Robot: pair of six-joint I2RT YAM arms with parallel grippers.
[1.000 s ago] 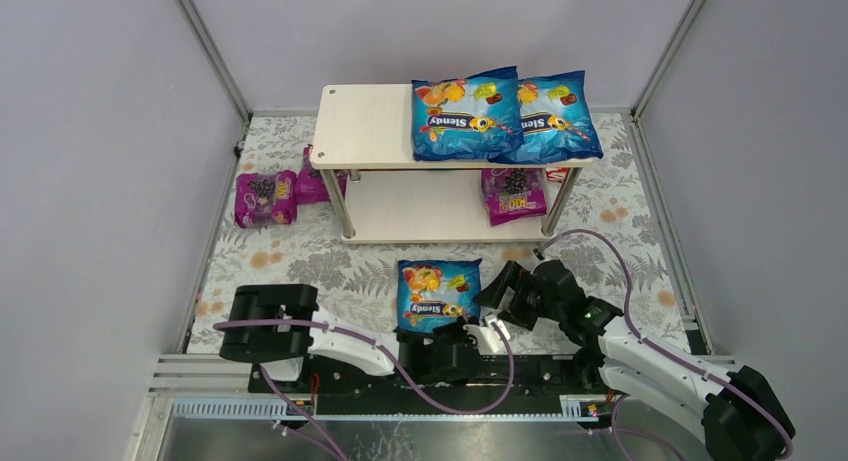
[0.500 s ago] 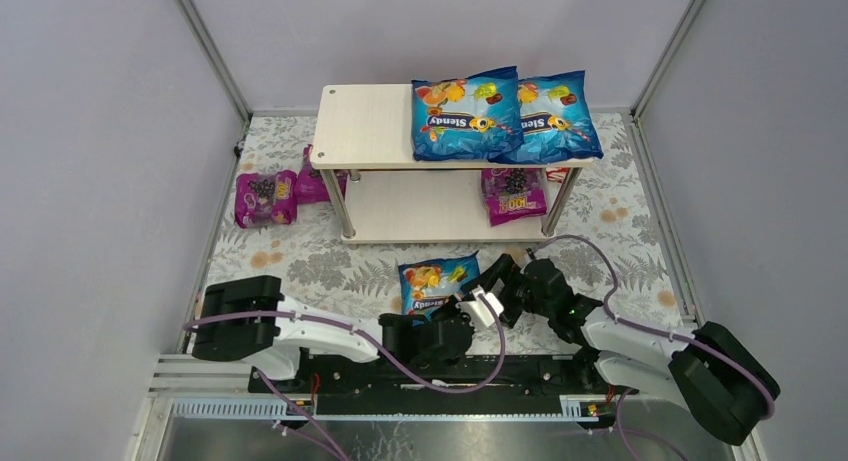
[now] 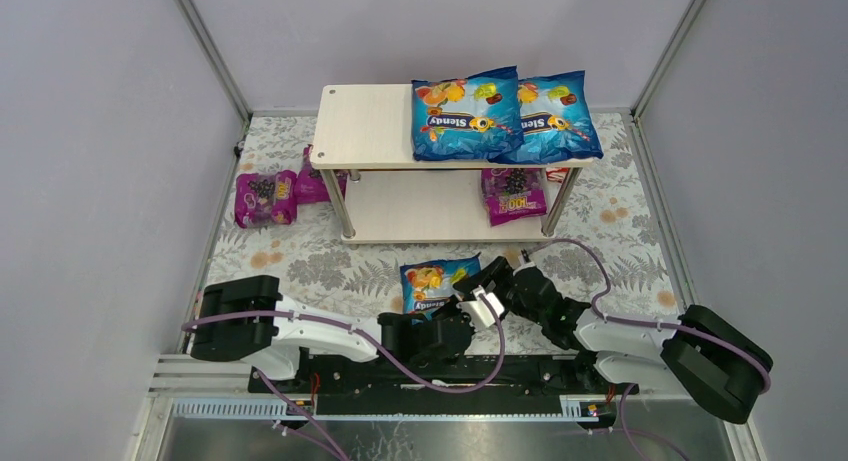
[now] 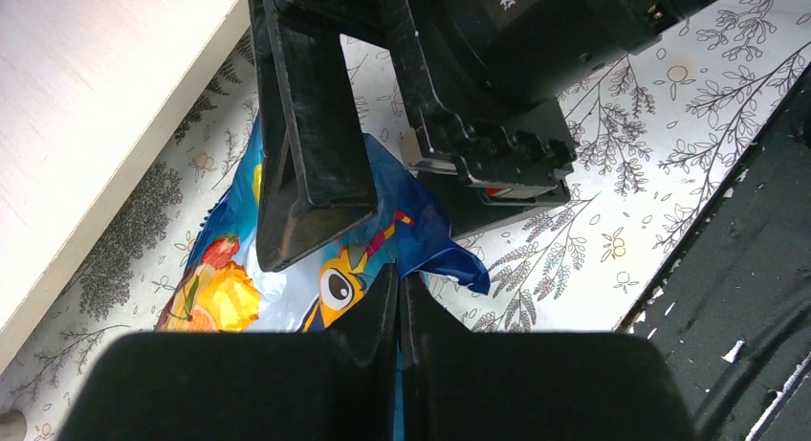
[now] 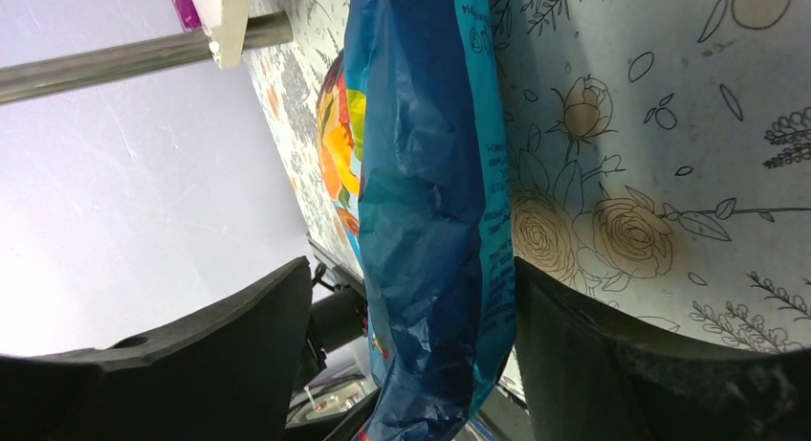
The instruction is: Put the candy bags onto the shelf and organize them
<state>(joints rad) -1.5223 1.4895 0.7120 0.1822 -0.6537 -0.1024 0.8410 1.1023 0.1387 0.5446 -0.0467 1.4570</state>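
A blue candy bag point(image 3: 437, 286) lies in front of the shelf point(image 3: 365, 126), its near edge raised. My left gripper point(image 3: 452, 319) is shut on that edge; in the left wrist view its fingertips point(image 4: 399, 302) pinch the blue foil point(image 4: 287, 297). My right gripper point(image 3: 492, 281) stands open astride the bag's right side. In the right wrist view the bag point(image 5: 430, 192) hangs between the fingers point(image 5: 593, 364), against one and apart from the other. Two blue bags point(image 3: 505, 113) lie on the top board. A magenta bag point(image 3: 513, 194) sits on the lower board.
Two magenta bags point(image 3: 265, 198) lie on the floral mat left of the shelf, one partly under its corner. Grey walls and metal frame posts enclose the mat. The left third of both shelf boards is bare.
My left gripper has shut on the bag's near edge and lifted it. The right gripper moved left until its jaws straddle the bag's right side, and they have narrowed slightly.
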